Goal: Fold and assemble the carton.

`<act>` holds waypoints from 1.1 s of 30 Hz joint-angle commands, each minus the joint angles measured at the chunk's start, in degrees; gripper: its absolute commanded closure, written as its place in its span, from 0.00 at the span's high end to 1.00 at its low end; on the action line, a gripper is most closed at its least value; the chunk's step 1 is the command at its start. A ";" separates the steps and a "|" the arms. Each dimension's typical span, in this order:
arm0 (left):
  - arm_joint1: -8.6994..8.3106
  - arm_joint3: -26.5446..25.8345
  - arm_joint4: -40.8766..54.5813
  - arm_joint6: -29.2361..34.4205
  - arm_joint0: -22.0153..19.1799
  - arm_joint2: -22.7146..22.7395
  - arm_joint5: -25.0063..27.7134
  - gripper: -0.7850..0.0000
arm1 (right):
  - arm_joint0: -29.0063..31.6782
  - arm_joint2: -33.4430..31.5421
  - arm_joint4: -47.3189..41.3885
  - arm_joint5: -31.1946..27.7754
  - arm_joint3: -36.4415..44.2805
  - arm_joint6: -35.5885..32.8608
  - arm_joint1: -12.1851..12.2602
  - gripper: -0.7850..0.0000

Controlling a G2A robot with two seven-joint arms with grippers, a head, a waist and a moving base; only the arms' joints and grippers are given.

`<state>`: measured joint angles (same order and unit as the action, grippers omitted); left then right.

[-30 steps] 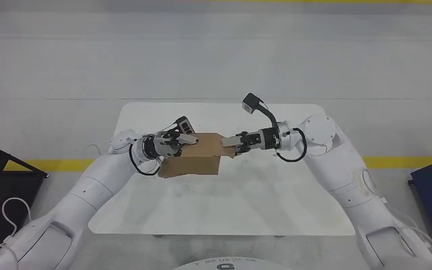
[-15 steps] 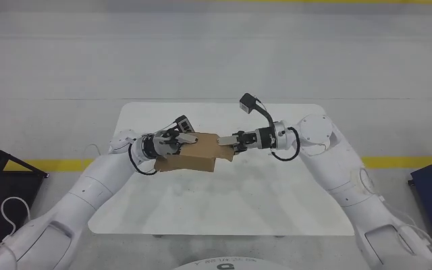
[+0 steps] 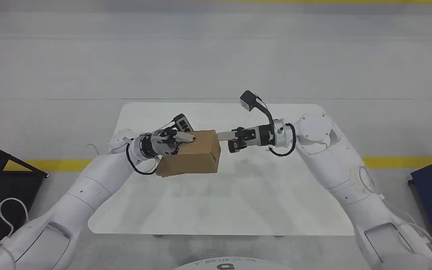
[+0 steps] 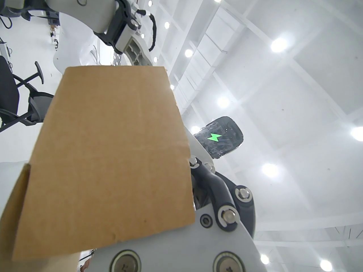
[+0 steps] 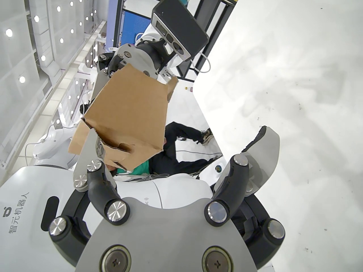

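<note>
Cardboard is the weak link here. The brown carton [image 3: 192, 154] hangs above the table [image 3: 270, 202], carried at one end by the left gripper [image 3: 177, 139]. That gripper is clamped on a single wall of the box, and the panel runs out ahead of its fingertips. At the opposite end the right gripper [image 3: 233, 140] is spread wide and holds nothing. One of its fingers [image 5: 90, 151] lies against the loose end flaps [image 5: 119, 151], and the other finger is well clear of the box, over bare table.

The main risk looks to be the push from that single finger. It acts off-centre against a box pinned only by one thin wall, so it could swing the carton around the left fingertips or slide the wall out from between them. A hard or badly aimed press may also crease a flap off its score line, or catch the flap's edge on the fingertip and tear it. The half-formed body could shear back toward flat if the flaps do not tuck squarely.
</note>
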<state>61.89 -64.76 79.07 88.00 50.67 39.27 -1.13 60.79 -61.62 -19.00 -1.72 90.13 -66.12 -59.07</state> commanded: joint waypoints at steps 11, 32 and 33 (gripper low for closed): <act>-0.47 -0.51 0.17 0.00 0.47 0.58 0.16 0.00 | 1.33 -3.04 -4.08 -2.01 -0.85 -0.25 0.44 1.00; -0.08 0.29 0.08 0.00 -0.15 -0.88 0.09 0.00 | 2.44 -1.89 -0.74 -4.05 2.20 -1.81 0.58 1.00; -0.08 0.28 0.10 0.00 -0.15 -0.88 0.08 0.00 | 2.37 -1.68 -0.48 -4.01 2.28 -1.77 0.56 1.00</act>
<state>61.81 -64.46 79.12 88.00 50.50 38.38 -1.03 63.23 -63.48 -19.71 -5.77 92.34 -67.92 -58.49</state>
